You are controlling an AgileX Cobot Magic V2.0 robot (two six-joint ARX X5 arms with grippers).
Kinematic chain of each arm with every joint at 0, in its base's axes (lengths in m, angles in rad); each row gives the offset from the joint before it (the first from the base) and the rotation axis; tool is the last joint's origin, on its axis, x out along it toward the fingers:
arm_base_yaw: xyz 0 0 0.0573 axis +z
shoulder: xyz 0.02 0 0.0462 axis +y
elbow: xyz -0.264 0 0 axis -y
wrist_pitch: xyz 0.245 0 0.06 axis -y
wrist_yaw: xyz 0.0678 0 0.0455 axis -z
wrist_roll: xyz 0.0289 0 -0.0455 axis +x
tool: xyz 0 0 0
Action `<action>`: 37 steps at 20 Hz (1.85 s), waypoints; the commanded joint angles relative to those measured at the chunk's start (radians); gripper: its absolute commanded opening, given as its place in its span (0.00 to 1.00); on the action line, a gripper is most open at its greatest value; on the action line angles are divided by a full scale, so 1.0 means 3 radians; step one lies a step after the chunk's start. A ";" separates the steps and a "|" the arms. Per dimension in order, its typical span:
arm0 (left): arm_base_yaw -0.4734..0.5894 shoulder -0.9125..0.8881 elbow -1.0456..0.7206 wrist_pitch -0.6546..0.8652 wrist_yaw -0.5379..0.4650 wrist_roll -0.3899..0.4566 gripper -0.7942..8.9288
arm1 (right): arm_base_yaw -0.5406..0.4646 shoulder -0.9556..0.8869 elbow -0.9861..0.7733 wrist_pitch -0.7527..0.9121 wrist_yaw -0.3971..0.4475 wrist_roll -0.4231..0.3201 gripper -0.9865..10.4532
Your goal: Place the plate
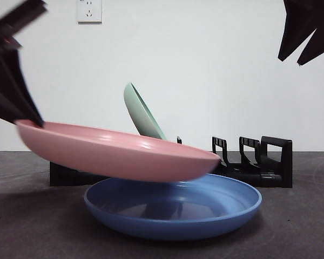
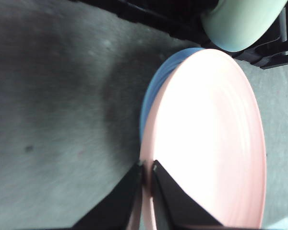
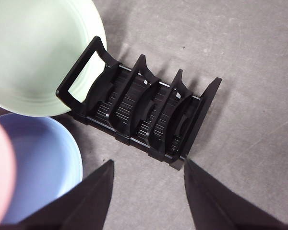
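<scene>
Front and left wrist show left tool (image 2: pixel 145 168) pinching pink plate (image 2: pixel 206 143).

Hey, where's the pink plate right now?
The left gripper holds the pink plate by its rim, lifted just above the blue plate, before the rack.
</scene>
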 commanded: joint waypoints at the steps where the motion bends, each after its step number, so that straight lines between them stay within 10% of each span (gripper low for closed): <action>1: -0.0125 0.0223 0.0019 0.0214 -0.0056 -0.0235 0.10 | 0.0010 0.0028 0.0039 -0.0004 -0.0008 0.0034 0.28; 20: -0.0355 0.1110 0.0070 0.0932 -0.0224 -0.0351 0.10 | 0.0010 0.0028 0.0039 -0.0032 -0.0008 0.0036 0.28; 27: -0.0348 0.1113 0.0071 0.0870 -0.0083 -0.0312 0.26 | 0.0010 0.0028 0.0039 -0.0034 -0.0009 0.0036 0.28; 37: 0.0520 0.0189 0.0367 -0.0094 0.0000 0.1427 0.38 | 0.0151 0.0032 0.0039 -0.0025 -0.0134 0.0258 0.28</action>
